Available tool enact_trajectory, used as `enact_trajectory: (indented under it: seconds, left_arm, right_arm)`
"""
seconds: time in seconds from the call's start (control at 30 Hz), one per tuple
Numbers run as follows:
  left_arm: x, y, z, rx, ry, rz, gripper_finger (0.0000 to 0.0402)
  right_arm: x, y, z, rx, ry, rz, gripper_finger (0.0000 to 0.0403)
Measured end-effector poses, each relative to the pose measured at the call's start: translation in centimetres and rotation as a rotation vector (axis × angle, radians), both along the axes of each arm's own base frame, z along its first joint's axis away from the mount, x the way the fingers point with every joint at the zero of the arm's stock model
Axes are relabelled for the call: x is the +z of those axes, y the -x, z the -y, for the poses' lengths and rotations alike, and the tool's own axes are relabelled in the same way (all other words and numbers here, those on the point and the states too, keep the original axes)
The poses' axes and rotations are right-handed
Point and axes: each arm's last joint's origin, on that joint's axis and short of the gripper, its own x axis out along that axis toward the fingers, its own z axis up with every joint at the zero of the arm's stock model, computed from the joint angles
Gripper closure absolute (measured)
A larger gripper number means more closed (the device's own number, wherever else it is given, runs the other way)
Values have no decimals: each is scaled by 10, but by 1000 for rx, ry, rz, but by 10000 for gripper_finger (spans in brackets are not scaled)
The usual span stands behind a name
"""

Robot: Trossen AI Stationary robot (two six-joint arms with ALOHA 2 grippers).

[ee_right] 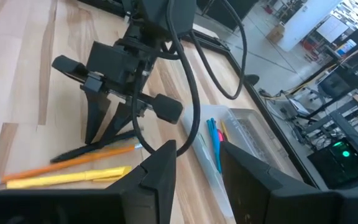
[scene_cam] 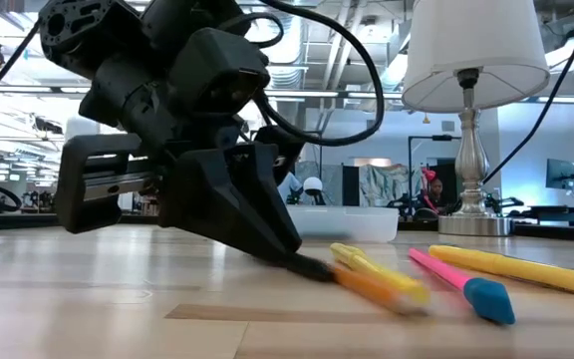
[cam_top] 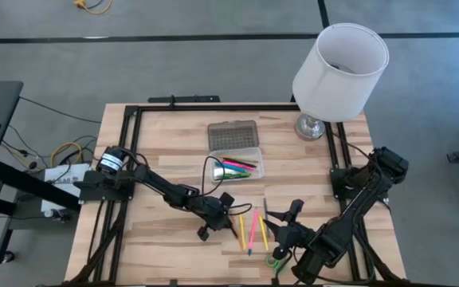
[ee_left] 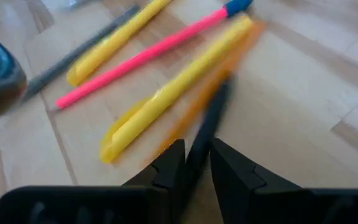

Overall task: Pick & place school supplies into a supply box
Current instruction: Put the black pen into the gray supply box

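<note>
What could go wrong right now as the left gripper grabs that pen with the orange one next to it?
The left gripper has the dark pen between part-open fingers, so it may swing or slip when lifted. The orange pen and yellow marker lie right beside it and could get dragged along. The right gripper hovers open close by, so the arms could bump.

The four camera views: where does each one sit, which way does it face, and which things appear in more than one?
High view: overhead, straight down; both arms, left gripper, right gripper, supply box.
Low view: table height, level; left gripper around a dark pen.
Left wrist view: down past its own fingers at the dark pen.
Right wrist view: across the table past its own open fingers at the left gripper.
Shared: dark pen, orange pencil, yellow marker.
</note>
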Motion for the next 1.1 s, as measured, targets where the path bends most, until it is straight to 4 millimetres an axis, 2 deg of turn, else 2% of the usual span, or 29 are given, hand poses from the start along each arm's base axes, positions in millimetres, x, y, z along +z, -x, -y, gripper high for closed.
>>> enact_trajectory:
  seconds: [0.47, 1.1]
  left_arm:
    - [-7, 9, 1, 109, 41, -153, 333]
    - [8, 33, 2, 405, 90, -381, 333]
  right_arm:
    - [0, 0, 0, -1, -25, -6, 285]
    - [-1, 0, 0, -1, -20, -11, 285]
